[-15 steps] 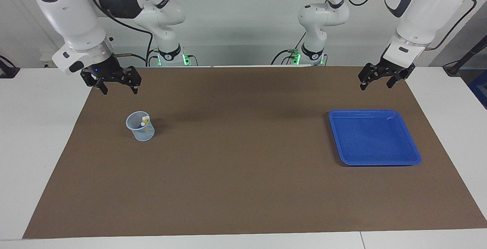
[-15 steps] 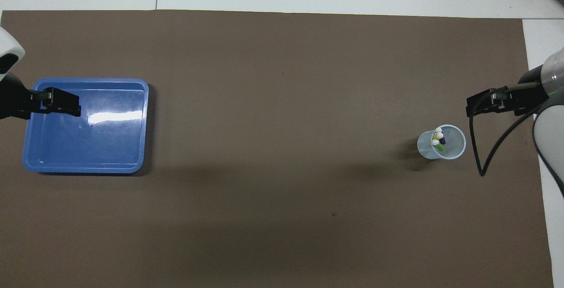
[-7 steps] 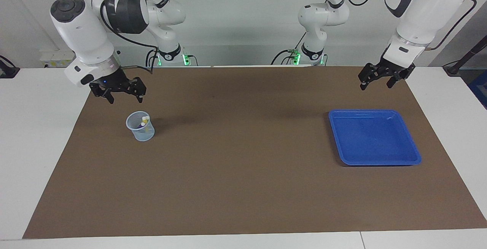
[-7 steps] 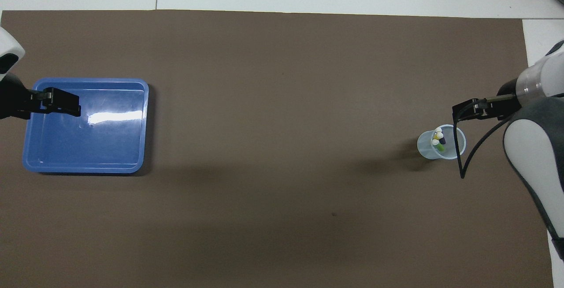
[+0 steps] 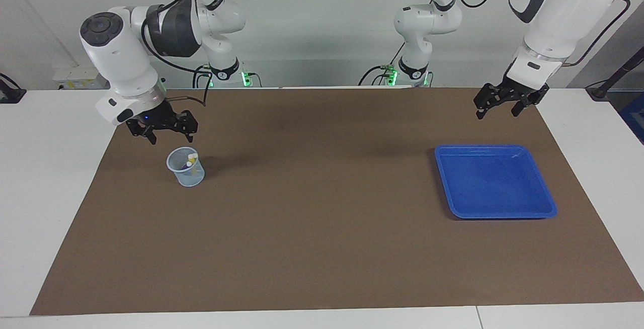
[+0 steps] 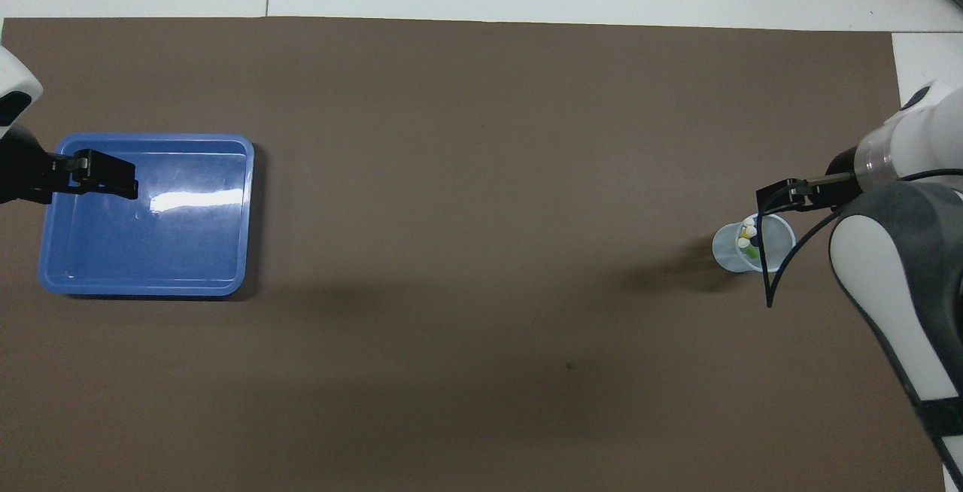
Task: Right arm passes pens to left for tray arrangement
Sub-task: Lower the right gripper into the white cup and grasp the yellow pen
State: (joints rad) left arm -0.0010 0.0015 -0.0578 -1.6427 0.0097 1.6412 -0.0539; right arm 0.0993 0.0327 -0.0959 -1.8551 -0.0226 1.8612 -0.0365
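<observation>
My right tool (image 5: 171, 132) hangs with its fingers spread and nothing in them, up in the air over the brown mat (image 5: 322, 208) at the right arm's end of the bench, just beside the pale mesh cup (image 5: 186, 168). The pens (image 6: 748, 237) stand upright inside that cup, their pale caps poking above its rim. My left tool (image 5: 503, 105) waits, also released and empty, raised above the blue tray (image 5: 546, 203). The tray sits flat on the mat at the left arm's end, well apart from the cup.
</observation>
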